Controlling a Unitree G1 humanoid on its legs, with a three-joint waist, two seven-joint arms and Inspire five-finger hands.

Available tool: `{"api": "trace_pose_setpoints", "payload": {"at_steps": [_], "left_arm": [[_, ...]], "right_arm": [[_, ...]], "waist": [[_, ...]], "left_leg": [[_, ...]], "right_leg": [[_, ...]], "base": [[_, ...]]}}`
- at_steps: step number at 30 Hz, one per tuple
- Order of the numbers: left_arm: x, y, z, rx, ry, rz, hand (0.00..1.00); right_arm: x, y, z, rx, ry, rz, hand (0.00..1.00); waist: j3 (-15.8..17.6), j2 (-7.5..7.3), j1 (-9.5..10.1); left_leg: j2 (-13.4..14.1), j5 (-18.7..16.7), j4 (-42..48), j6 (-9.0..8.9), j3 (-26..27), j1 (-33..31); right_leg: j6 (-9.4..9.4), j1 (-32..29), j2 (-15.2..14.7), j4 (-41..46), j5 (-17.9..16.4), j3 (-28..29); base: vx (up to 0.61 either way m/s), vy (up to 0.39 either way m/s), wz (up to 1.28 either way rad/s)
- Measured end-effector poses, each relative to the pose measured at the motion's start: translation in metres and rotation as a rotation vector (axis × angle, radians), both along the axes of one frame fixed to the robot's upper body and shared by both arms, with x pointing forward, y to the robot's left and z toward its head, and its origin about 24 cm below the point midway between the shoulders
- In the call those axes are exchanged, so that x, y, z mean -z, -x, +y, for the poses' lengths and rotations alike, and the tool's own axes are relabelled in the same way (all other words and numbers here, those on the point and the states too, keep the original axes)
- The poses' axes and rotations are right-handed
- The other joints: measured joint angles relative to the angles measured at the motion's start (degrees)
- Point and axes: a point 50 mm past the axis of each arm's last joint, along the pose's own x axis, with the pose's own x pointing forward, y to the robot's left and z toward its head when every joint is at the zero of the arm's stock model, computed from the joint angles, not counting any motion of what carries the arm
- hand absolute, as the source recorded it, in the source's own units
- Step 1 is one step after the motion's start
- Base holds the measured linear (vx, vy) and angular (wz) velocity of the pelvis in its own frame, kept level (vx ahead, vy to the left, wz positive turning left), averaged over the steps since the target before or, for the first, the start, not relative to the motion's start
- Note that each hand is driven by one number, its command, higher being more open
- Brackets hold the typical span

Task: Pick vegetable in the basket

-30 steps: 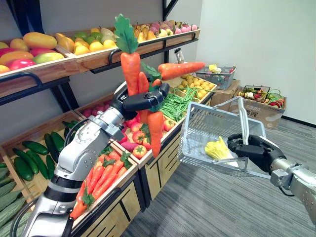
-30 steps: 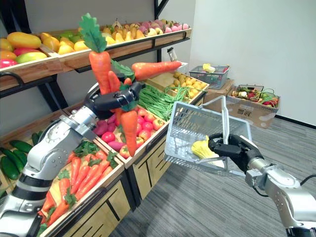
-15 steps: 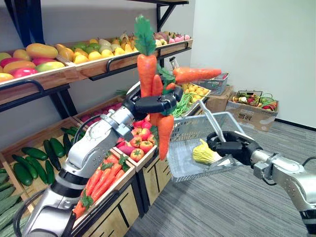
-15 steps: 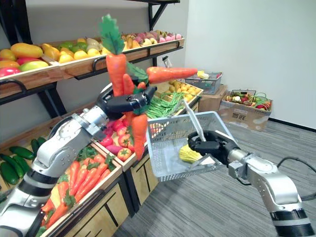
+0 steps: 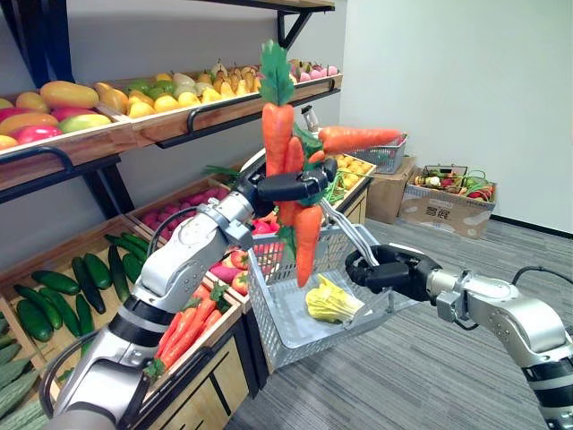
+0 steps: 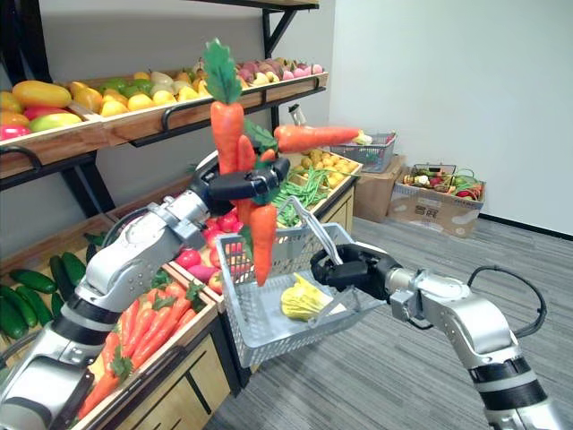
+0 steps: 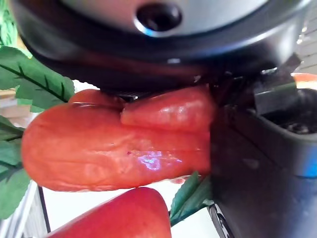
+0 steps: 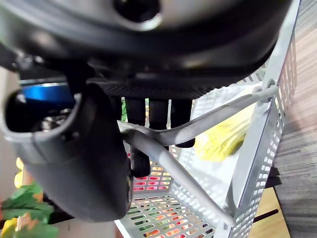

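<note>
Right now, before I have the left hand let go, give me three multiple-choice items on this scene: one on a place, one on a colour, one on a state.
1. Where is the carrot bunch relative to the basket?
A. lying inside it
B. on the floor beside it
C. in the air over it

2. What colour is the vegetable lying in the basket?
A. yellow
B. purple
C. black

3. What is the right hand doing?
A. hanging open, holding nothing
B. shut on the basket's handle
C. shut on a cucumber

Answers:
1 C: the left hand grips the bunch, and its lowest tip hangs clear of the basket's floor.
2 A: a yellow leafy thing rests on the basket's floor.
3 B: the right wrist view shows its fingers curled round the handle.
</note>
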Motion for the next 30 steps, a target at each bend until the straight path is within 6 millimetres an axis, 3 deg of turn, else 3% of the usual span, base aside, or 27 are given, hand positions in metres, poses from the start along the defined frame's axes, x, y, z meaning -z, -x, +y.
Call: {"api": "trace_pose_setpoints", "payload": {"at_steps": [9, 21, 30], "left_arm": [[0.007, -0.006, 0.010, -0.058, -0.089, -0.005, 0.00], [0.024, 0.004, 0.033, -0.083, -0.186, 0.007, 0.00], [0.005, 0.027, 0.040, -0.080, -0.172, -0.106, 0.00]], "right_arm": [[-0.009, 0.000, -0.001, 0.016, 0.016, -0.038, 0.00], [-0.017, 0.013, -0.035, 0.147, 0.032, -0.069, 0.00], [-0.001, 0.025, -0.042, 0.175, 0.042, 0.008, 0.00]], "waist": [[-0.10, -0.21, -0.04], [-0.05, -0.23, 0.67], [0.13, -0.21, 1.04]], "left_leg": [[0.49, -0.74, 0.94, -0.13, 0.14, -0.44], [0.57, -0.76, 1.25, -0.06, -1.82, -1.65], [0.58, -0.76, 1.36, -0.06, -2.25, -1.85]], "right_leg": [[-0.01, -0.04, 0.24, -0.14, 0.01, 0.08], [0.01, 0.10, -0.23, -0.24, -0.08, -1.80], [-0.06, 0.15, -0.34, -0.28, -0.17, -2.29]], "base": [[0.03, 0.005, 0.00], [0.02, -0.001, 0.08], [0.01, -0.001, 0.01]]}}
